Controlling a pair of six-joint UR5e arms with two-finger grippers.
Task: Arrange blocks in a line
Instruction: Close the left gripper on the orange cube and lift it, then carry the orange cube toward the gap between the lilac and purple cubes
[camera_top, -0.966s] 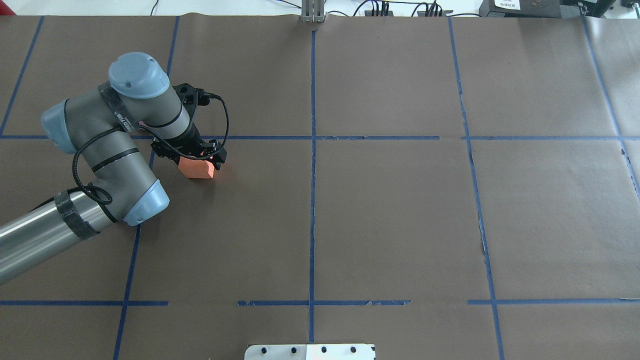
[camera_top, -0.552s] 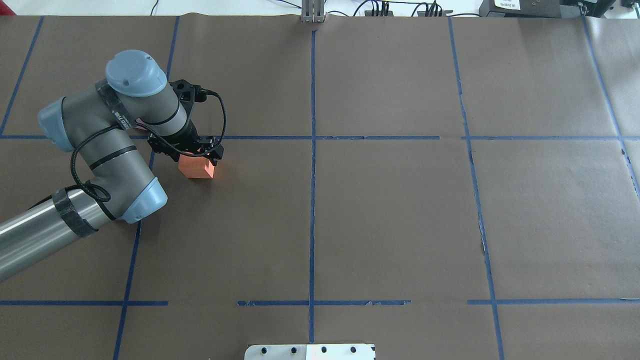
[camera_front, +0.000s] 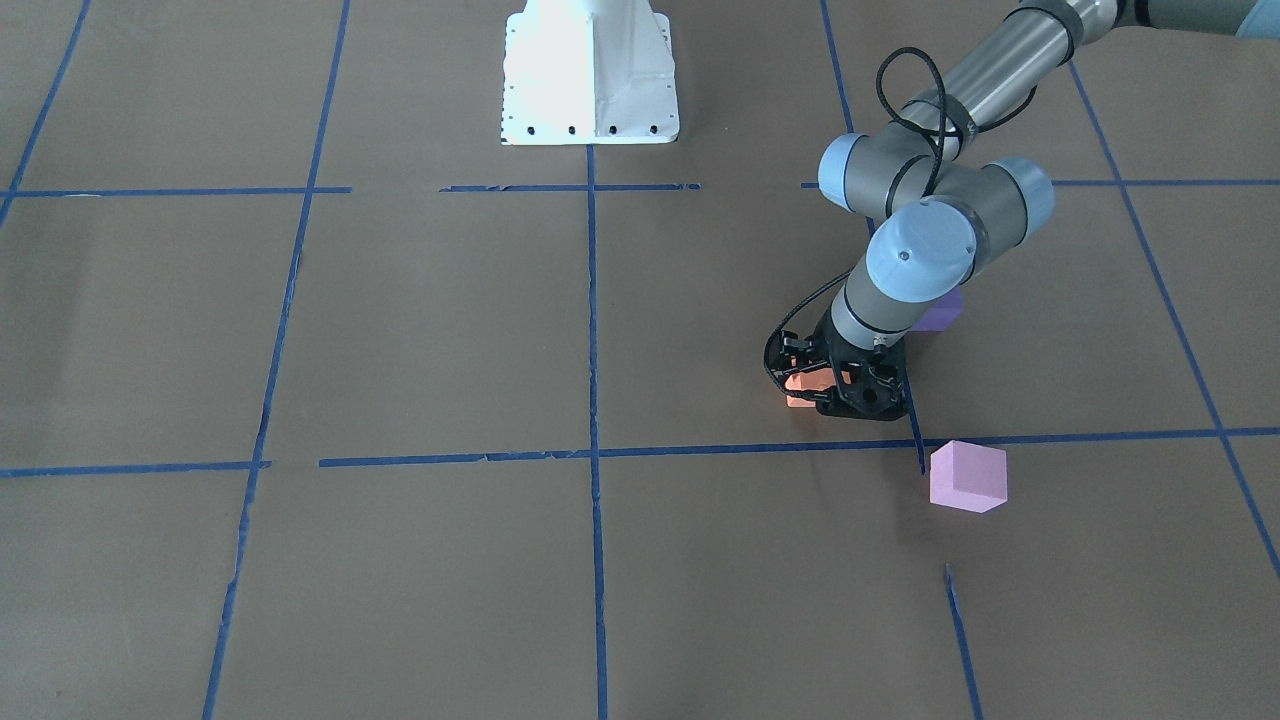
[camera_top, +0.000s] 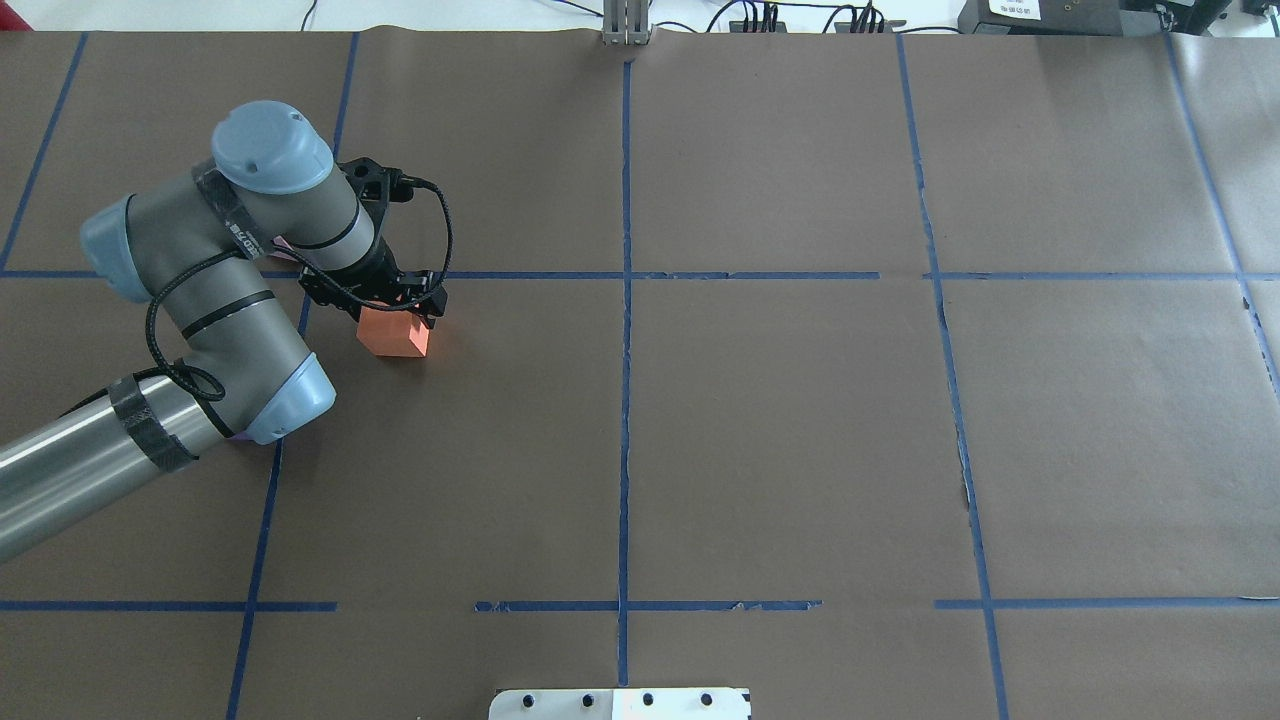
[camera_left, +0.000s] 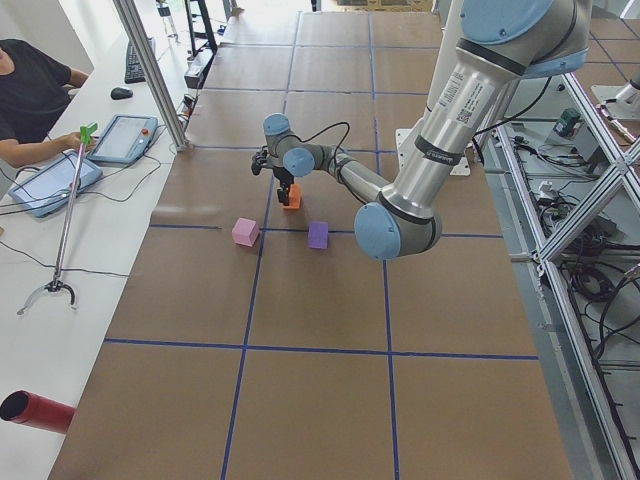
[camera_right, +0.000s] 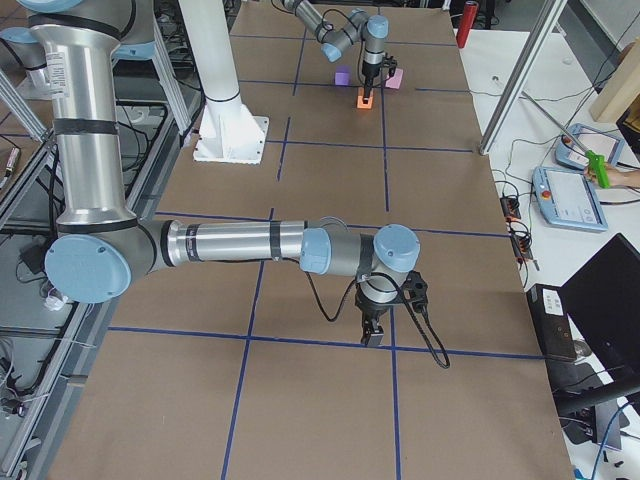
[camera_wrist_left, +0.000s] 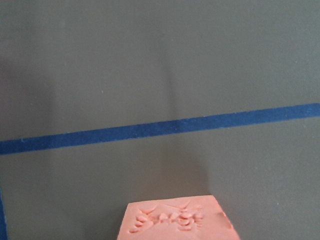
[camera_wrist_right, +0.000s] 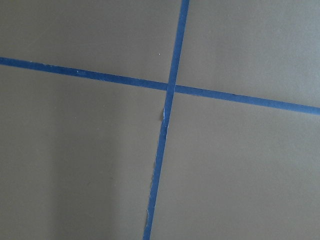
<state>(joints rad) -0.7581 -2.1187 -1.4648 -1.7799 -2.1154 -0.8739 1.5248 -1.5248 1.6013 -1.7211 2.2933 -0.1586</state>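
Observation:
The orange block (camera_top: 395, 338) rests on the brown table just near of a blue tape line. It also shows in the front view (camera_front: 800, 385) and at the bottom of the left wrist view (camera_wrist_left: 175, 222), its top face dented. My left gripper (camera_top: 392, 305) hangs right over it, open, with its fingers to either side of the block's upper part. The purple block (camera_front: 942, 312) is partly hidden behind the left wrist. The pink block (camera_front: 967, 477) stands apart, beyond the tape line. My right gripper (camera_right: 375, 338) is high over a tape crossing far away; I cannot tell if it is open or shut.
The white robot base (camera_front: 588, 70) stands at the table's near middle edge. A metal post (camera_top: 625, 25) and cables sit at the far edge. An operator (camera_left: 30, 90) with tablets sits beside the table's far side. Blue tape lines grid the paper.
My left arm and gripper have shifted slightly up and to the left in the overhead view. The orange block has stayed where it was, and more of its top shows.

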